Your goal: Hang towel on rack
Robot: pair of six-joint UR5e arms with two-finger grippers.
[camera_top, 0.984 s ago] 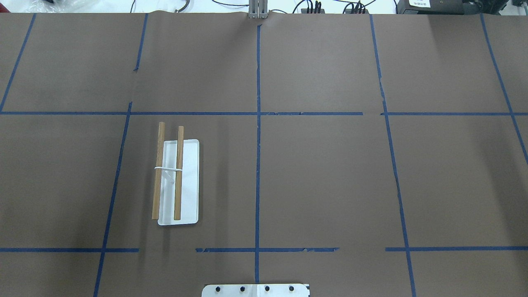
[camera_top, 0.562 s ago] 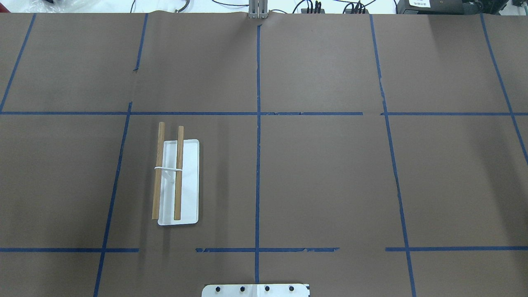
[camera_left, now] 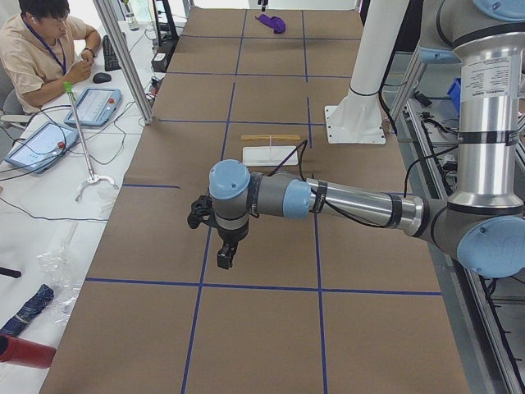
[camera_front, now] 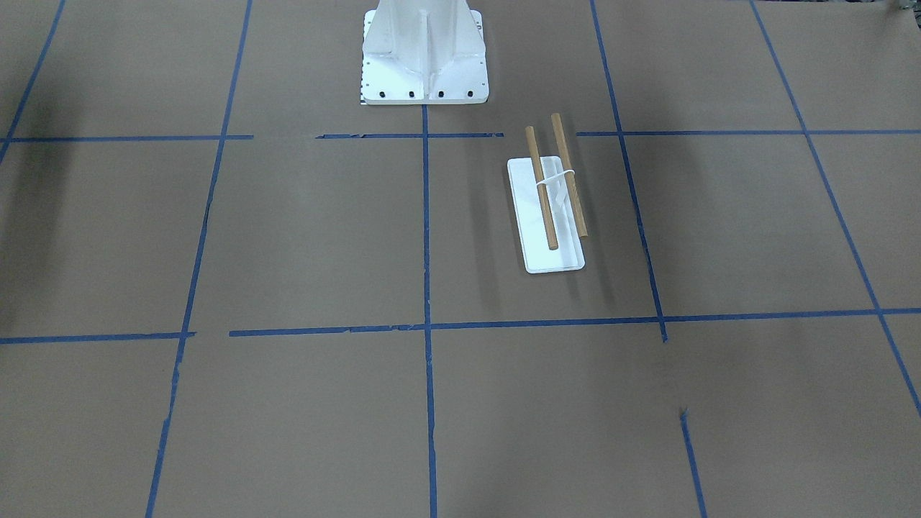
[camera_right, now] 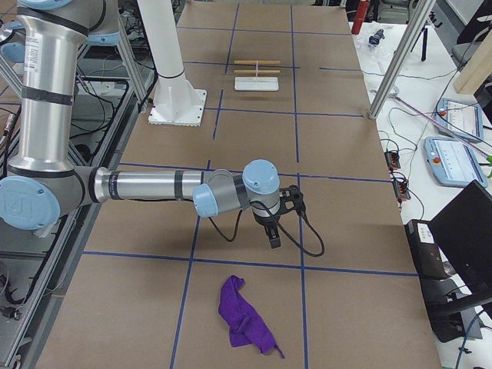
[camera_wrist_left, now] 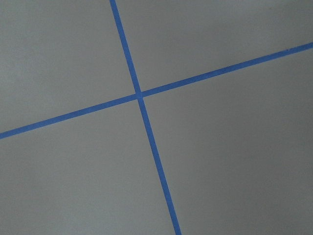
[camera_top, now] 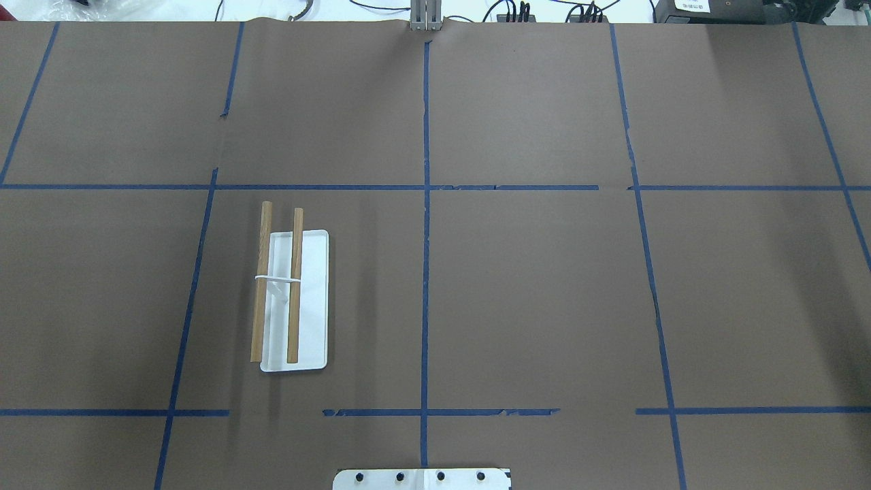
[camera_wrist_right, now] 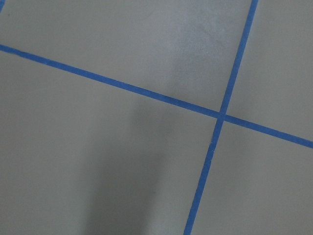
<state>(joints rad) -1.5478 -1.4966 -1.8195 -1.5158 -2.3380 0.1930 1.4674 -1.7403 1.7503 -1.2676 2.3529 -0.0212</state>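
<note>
The rack, a white tray base (camera_top: 311, 299) with two wooden bars (camera_top: 295, 284), stands left of the table's middle; it also shows in the front view (camera_front: 536, 216) and both side views (camera_left: 271, 153) (camera_right: 256, 83). The purple towel (camera_right: 244, 315) lies crumpled at the table's right end, seen far off in the exterior left view (camera_left: 271, 21). My right gripper (camera_right: 274, 239) hangs above the table just beyond the towel. My left gripper (camera_left: 225, 259) hangs over the table's left end. I cannot tell whether either is open. Both wrist views show only brown paper and blue tape.
The robot's white pedestal (camera_front: 424, 50) stands at the near middle edge, its plate in the overhead view (camera_top: 422, 478). An operator (camera_left: 45, 49) sits beyond the far edge with tablets (camera_left: 94, 105). Aluminium posts (camera_right: 400, 58) stand along the far edge.
</note>
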